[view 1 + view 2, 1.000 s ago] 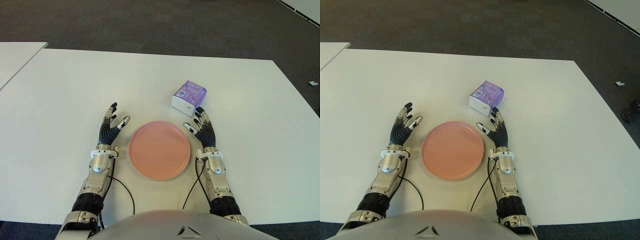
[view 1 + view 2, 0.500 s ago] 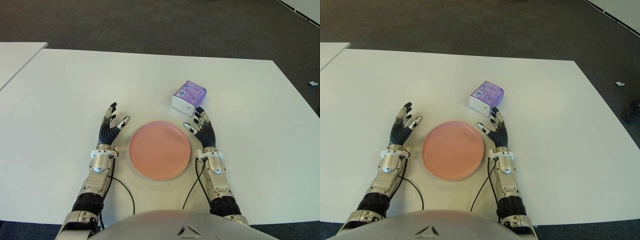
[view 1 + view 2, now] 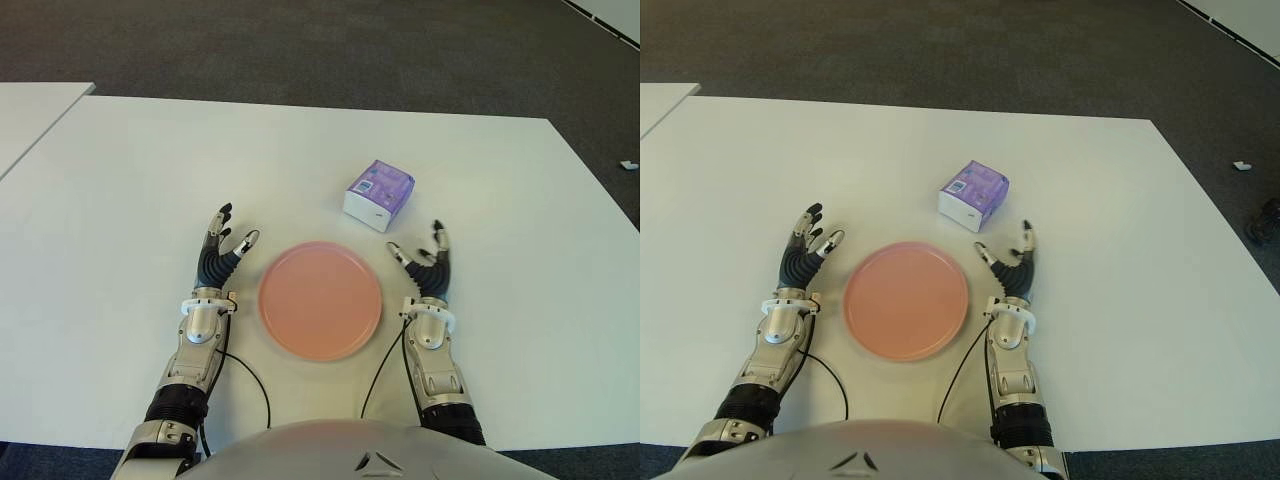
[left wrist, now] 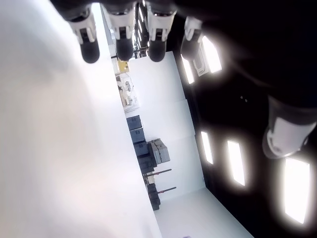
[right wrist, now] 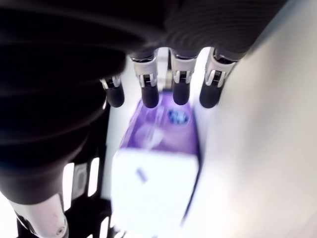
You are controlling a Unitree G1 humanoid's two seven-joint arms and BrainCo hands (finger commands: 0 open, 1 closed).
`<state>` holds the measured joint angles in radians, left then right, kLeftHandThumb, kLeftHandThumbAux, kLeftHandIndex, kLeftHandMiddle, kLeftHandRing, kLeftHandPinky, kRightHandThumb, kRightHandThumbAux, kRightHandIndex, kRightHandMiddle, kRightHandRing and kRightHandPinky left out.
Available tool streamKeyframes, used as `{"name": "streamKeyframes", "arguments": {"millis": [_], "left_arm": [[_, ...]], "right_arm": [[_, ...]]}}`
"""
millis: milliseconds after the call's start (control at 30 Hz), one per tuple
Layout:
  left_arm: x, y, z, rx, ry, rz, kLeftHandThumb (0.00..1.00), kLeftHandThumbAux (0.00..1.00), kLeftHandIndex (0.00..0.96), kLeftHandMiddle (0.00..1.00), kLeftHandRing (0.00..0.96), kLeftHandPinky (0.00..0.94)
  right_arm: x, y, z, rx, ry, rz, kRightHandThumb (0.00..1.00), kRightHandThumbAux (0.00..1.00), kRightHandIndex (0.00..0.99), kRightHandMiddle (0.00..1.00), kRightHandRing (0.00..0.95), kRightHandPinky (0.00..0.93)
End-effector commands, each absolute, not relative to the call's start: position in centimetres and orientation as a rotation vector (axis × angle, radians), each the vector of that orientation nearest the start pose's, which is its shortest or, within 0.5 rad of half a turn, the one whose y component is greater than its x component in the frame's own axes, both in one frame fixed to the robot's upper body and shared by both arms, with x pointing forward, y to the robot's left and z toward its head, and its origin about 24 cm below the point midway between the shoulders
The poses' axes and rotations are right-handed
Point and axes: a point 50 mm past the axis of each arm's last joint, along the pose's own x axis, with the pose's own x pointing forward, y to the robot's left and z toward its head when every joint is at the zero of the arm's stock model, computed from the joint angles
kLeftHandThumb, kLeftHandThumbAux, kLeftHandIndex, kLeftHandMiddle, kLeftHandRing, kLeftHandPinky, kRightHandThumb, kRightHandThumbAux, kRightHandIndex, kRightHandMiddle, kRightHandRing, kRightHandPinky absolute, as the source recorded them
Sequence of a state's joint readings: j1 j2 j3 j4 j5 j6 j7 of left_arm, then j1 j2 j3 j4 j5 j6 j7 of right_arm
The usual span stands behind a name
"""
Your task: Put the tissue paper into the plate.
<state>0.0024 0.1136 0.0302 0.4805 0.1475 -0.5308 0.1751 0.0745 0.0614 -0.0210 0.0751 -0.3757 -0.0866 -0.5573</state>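
In the left eye view, a purple tissue pack [image 3: 379,194] lies on the white table [image 3: 120,180], just beyond the pink plate [image 3: 320,300] and apart from it. The right robot hand [image 3: 424,265] shows right of the plate, the left robot hand [image 3: 222,251] left of it. In the right wrist view, the fingers [image 5: 148,91] are spread, holding nothing, with the pack ahead. In the left wrist view, the fingers [image 4: 121,37] are released too.
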Motion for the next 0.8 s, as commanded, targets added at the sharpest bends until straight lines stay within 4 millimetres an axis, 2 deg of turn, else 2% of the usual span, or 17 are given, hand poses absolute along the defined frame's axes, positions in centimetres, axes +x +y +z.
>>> {"name": "streamKeyframes", "arguments": {"millis": [33, 167, 300, 433, 533, 667, 800], "left_arm": [[22.0, 18.5, -3.3, 0.244, 0.024, 0.146, 0.000, 0.500, 0.000, 0.000, 0.000, 0.000], [22.1, 18.4, -3.2, 0.247, 0.011, 0.152, 0.000, 0.496, 0.000, 0.000, 0.000, 0.000], [22.1, 18.3, -3.3, 0.248, 0.008, 0.153, 0.000, 0.495, 0.000, 0.000, 0.000, 0.000], [22.2, 18.3, -3.3, 0.243, 0.008, 0.156, 0.000, 0.501, 0.000, 0.000, 0.000, 0.000], [22.2, 18.2, -3.3, 0.242, 0.005, 0.157, 0.000, 0.505, 0.000, 0.000, 0.000, 0.000], [22.3, 18.1, -3.4, 0.247, 0.009, 0.158, 0.000, 0.503, 0.000, 0.000, 0.000, 0.000], [22.3, 18.2, -3.4, 0.252, 0.012, 0.161, 0.000, 0.497, 0.000, 0.000, 0.000, 0.000]], "right_arm": [[23.4, -16.3, 4.6, -0.287, -0.093, -0.736, 0.155, 0.696, 0.000, 0.000, 0.000, 0.000], [25.3, -17.2, 7.5, -0.307, -0.258, -0.791, 0.195, 0.679, 0.000, 0.000, 0.000, 0.000], [25.9, -17.2, 8.5, -0.312, -0.315, -0.797, 0.212, 0.672, 0.000, 0.000, 0.000, 0.000], [27.2, -17.2, 11.0, -0.306, -0.443, -0.765, 0.226, 0.659, 0.000, 0.000, 0.000, 0.000], [27.6, -17.2, 11.8, -0.302, -0.478, -0.754, 0.236, 0.648, 0.000, 0.000, 0.000, 0.000], [28.8, -17.1, 14.2, -0.330, -0.552, -0.679, 0.241, 0.622, 0.000, 0.000, 0.000, 0.000], [29.2, -17.4, 15.2, -0.392, -0.563, -0.609, 0.228, 0.597, 0.000, 0.000, 0.000, 0.000]]}}
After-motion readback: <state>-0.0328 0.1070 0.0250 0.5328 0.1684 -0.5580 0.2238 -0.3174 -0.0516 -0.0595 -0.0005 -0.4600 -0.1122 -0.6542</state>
